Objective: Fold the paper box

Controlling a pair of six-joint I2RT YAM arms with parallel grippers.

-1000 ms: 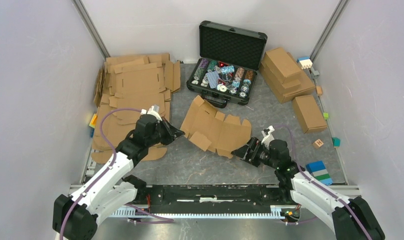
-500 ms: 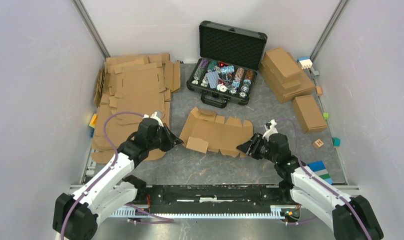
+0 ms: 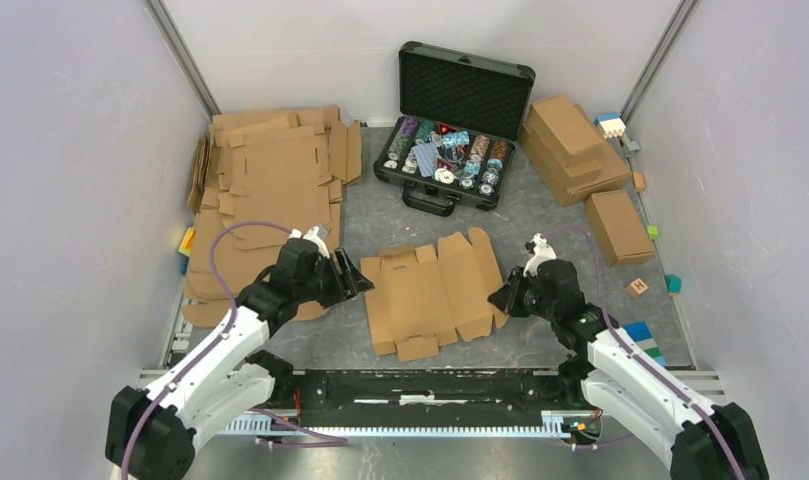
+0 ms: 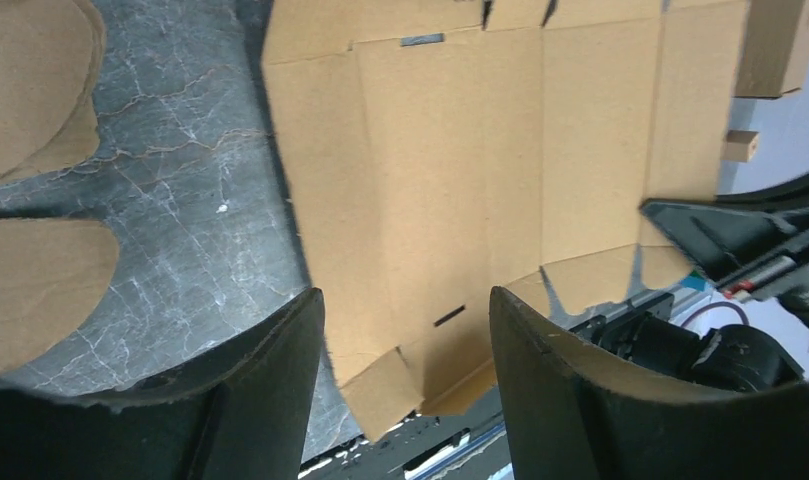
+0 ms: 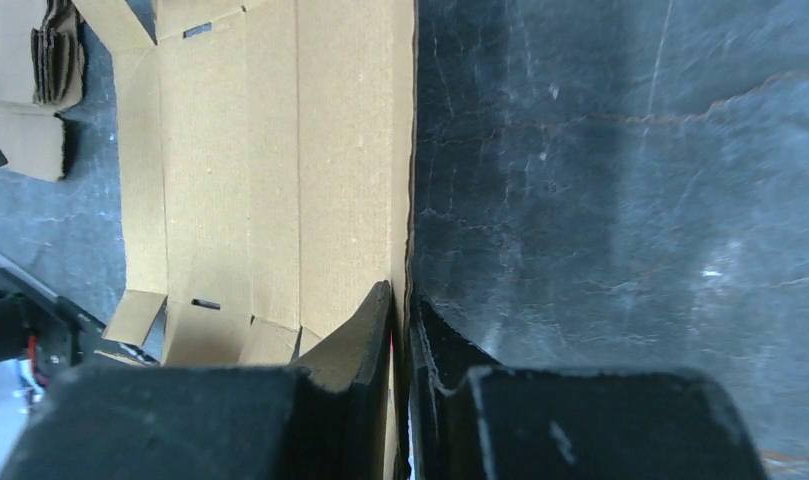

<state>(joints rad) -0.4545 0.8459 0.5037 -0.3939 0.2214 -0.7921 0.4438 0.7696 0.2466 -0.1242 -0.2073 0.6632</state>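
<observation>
The paper box (image 3: 427,292) is a flat brown cardboard sheet with flaps, lying unfolded on the dark table between the two arms. My left gripper (image 3: 351,275) stands open at the sheet's left edge, apart from it. In the left wrist view the sheet (image 4: 450,150) lies beyond the spread fingers (image 4: 280,370), and nothing sits inside the left gripper (image 4: 406,305). My right gripper (image 3: 499,298) is shut on the sheet's right edge. In the right wrist view the right gripper (image 5: 402,310) pinches the edge of the cardboard (image 5: 280,150).
A pile of flat cardboard sheets (image 3: 270,190) covers the left side. An open black case of chips (image 3: 450,140) stands at the back. Folded boxes (image 3: 575,145) and another box (image 3: 618,225) sit at the right, with coloured blocks (image 3: 640,340) by the right arm.
The sheet was raised and crumpled; it now lies flat and nearer the arms. My left gripper has opened and let it go. My right gripper has closed on its right edge.
</observation>
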